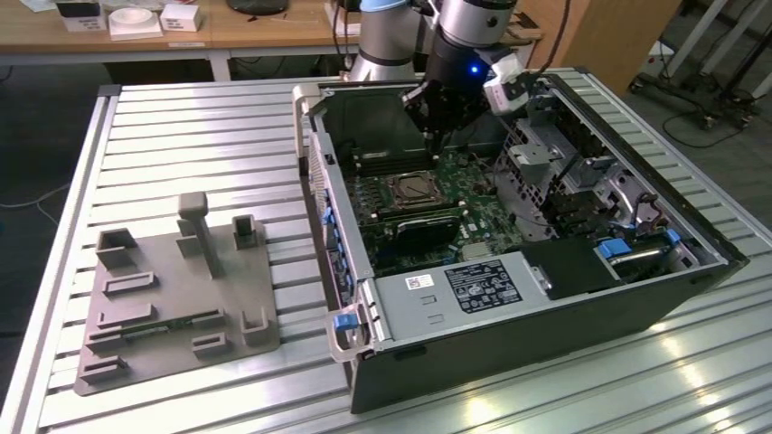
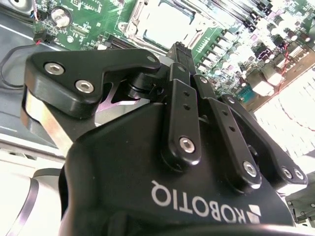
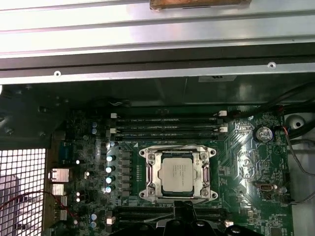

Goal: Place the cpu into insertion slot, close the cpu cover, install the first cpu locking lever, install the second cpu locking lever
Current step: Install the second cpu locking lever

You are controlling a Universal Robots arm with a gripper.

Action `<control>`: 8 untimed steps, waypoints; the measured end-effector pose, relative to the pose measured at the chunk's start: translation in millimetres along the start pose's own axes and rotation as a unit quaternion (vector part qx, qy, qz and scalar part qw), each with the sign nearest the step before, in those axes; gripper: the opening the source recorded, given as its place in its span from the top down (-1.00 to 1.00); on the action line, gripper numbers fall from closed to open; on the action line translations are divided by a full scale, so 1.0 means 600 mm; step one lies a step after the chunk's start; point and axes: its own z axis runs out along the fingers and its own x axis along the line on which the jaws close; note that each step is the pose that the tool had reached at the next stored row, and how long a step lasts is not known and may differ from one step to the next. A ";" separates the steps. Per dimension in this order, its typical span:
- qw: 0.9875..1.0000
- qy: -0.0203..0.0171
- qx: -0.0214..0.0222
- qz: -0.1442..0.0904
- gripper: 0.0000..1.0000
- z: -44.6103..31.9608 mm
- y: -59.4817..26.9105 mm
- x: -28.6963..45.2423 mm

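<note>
— Hanging inside the open computer case (image 1: 543,334), the gripper (image 1: 431,136) points down at the green circuit board (image 3: 246,162); its two fingers are pressed together with nothing between them, as both wrist views show it (image 2: 179,46) (image 3: 183,209)

— And the cpu?

— The cpu (image 3: 178,175) lies flat in the insertion slot (image 3: 142,192), just ahead of the fingertips and lower than them; the tips are near it but apart from it; its pale face also shows past the gripper in the second wrist view (image 2: 167,22)

— Is the cpu cover down?

— The cpu cover (image 3: 156,174) lies flat over the chip, its silvery frame around the edges and the chip showing through the cut-out middle; thin wire levers run along the socket's sides, though whether they are latched I cannot tell

— What else sits near the gripper?

— Long black memory slots (image 3: 167,125) lie beyond the socket, on its side away from the fingertips; further out, well clear of the gripper and outside the case, a grey fixture (image 1: 181,298) rests on the ribbed metal table (image 1: 193,136)
</note>
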 end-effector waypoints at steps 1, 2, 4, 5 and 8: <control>1.000 0.000 0.000 0.000 0.80 0.002 0.000 0.000; 1.000 0.000 0.000 0.000 0.80 0.004 0.000 0.000; 1.000 0.000 0.000 0.000 0.80 0.008 -0.001 0.000; 1.000 0.000 0.000 0.000 0.80 0.010 -0.001 0.000; 1.000 0.000 0.000 0.000 0.80 0.015 -0.001 0.000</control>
